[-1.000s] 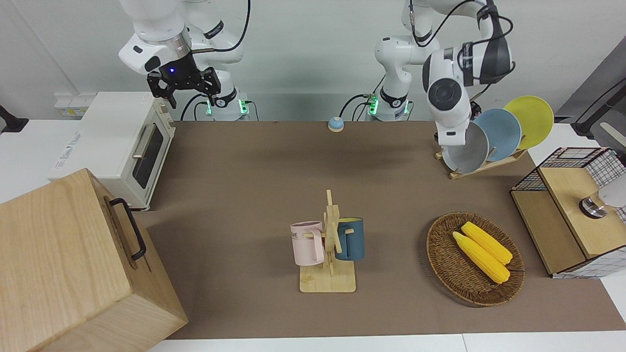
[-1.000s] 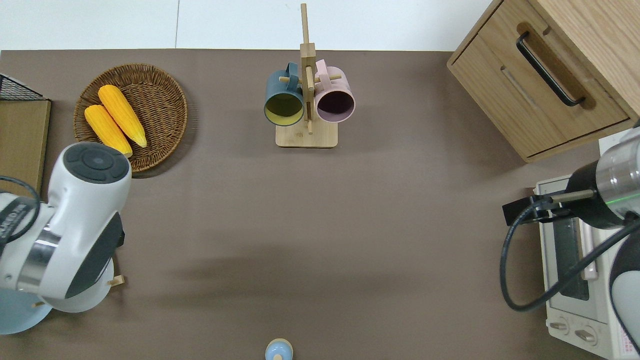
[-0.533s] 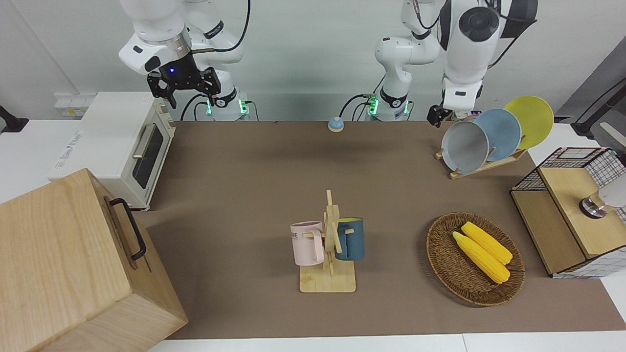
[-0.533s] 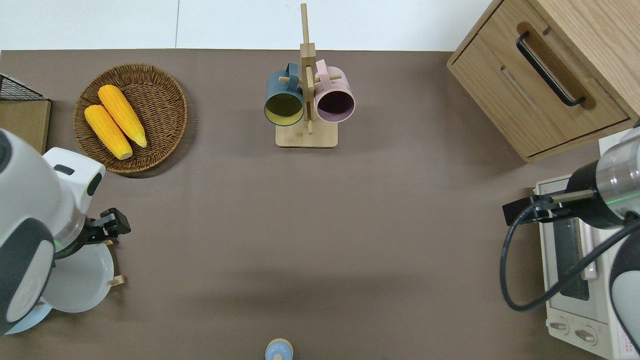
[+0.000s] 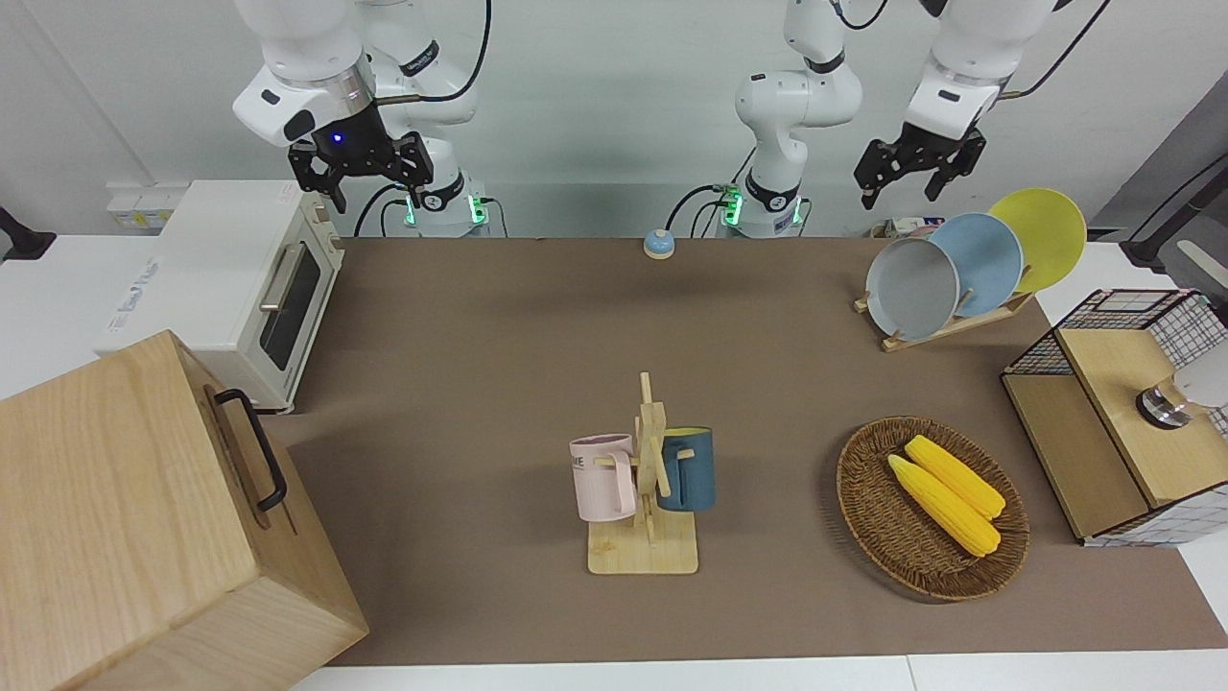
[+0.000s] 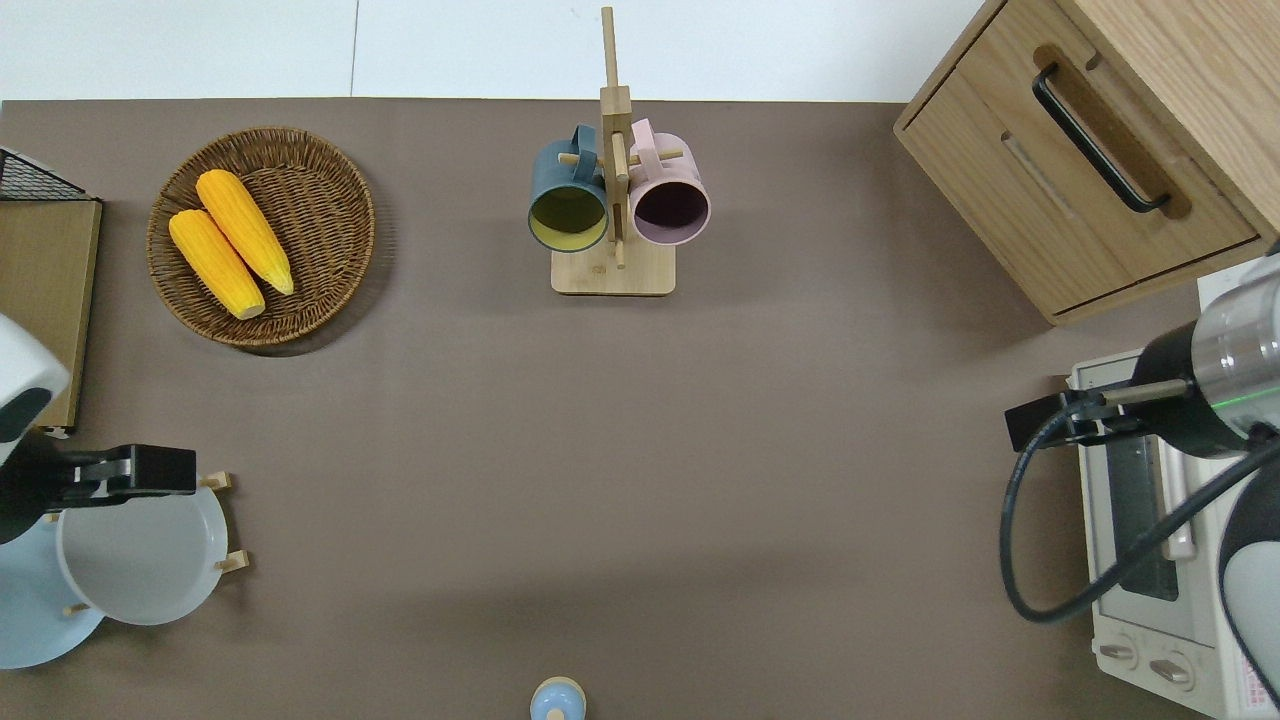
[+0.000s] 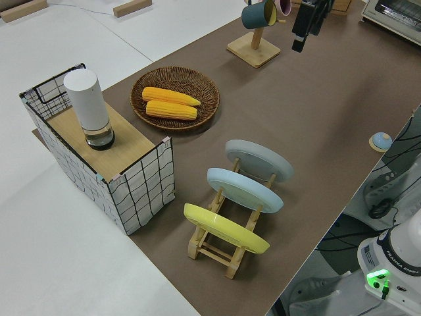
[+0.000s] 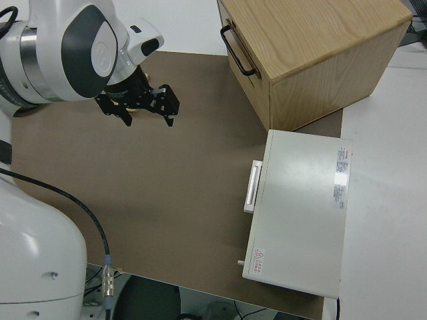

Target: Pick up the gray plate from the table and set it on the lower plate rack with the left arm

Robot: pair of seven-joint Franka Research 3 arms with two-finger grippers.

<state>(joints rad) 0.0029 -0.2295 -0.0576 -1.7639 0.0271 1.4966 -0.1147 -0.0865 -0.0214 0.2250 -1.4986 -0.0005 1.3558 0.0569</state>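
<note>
The gray plate (image 5: pixel 911 288) stands tilted in the end slot of the lower plate rack (image 5: pixel 945 329) that lies toward the table's middle. It also shows in the overhead view (image 6: pixel 140 560) and the left side view (image 7: pixel 258 160). Nothing holds it. My left gripper (image 5: pixel 916 173) is open and empty, raised in the air. In the overhead view the left gripper (image 6: pixel 120 472) is over the plate's rim farther from the robots. My right gripper (image 5: pixel 357 168) is open, empty and parked.
A light blue plate (image 5: pixel 983 261) and a yellow plate (image 5: pixel 1041 235) fill the rack's other slots. A wicker basket (image 5: pixel 863 499) with corn, a wire-and-wood shelf (image 5: pixel 1103 422), a mug stand (image 5: pixel 645 552), a toaster oven (image 5: pixel 240 278) and a wooden cabinet (image 5: pixel 144 518) stand around.
My left arm has lifted up and away from the gray plate, which stays in the rack. The left gripper now hangs open above it. The right arm has not moved.
</note>
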